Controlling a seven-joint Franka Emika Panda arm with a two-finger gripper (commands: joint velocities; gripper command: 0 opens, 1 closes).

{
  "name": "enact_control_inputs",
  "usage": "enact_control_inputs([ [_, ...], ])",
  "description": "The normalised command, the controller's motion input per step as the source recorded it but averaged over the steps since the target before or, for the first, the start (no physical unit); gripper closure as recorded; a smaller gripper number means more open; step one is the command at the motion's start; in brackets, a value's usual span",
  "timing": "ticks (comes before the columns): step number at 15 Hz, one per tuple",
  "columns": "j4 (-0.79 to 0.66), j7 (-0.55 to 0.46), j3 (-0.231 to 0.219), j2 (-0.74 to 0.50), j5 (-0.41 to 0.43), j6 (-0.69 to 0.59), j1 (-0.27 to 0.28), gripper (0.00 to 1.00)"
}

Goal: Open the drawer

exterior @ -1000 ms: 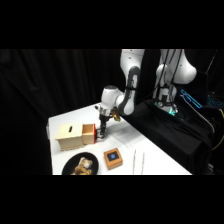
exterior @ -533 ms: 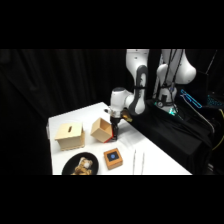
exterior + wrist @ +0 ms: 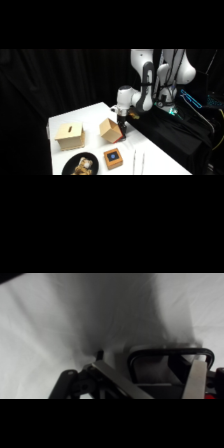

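Side view oblique across table [image 3: 155, 160]; wrist view close (downward).

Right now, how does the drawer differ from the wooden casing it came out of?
The drawer is fully out and stands tilted on an edge, while the casing sits flat on the table. The drawer has a black loop handle, while the casing has a slot in its top. The claw is at the drawer, while the casing stands apart from it. Both are small tan wooden boxes.

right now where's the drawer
In the side view the drawer sits out of its casing, tilted mid-table at the gripper, just above the orange box.
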Motion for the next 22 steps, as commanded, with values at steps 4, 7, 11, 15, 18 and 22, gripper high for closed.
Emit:
enact_control_inputs([
  [4, -0.12, -0.04, -0.286, -0.57, 0.004, -0.45, 0.37, 0.0],
  [7, -0.09, 0.08, -0.335, -0.58, -0.196, -0.47, 0.355, 0.0],
  [11, -0.07, 0.24, -0.156, -0.52, -0.358, -0.4, 0.143, 0.0],
  [15, -0.07, 0.12, 0.074, -0.51, -0.165, -0.4, -0.045, 0.0],
  [18, -0.1, -0.09, 0.125, -0.55, 0.061, -0.43, -0.082, 0.0],
  [22, 0.02, -0.23, 0.079, -0.43, 0.187, -0.44, -0.07, 0.0],
])
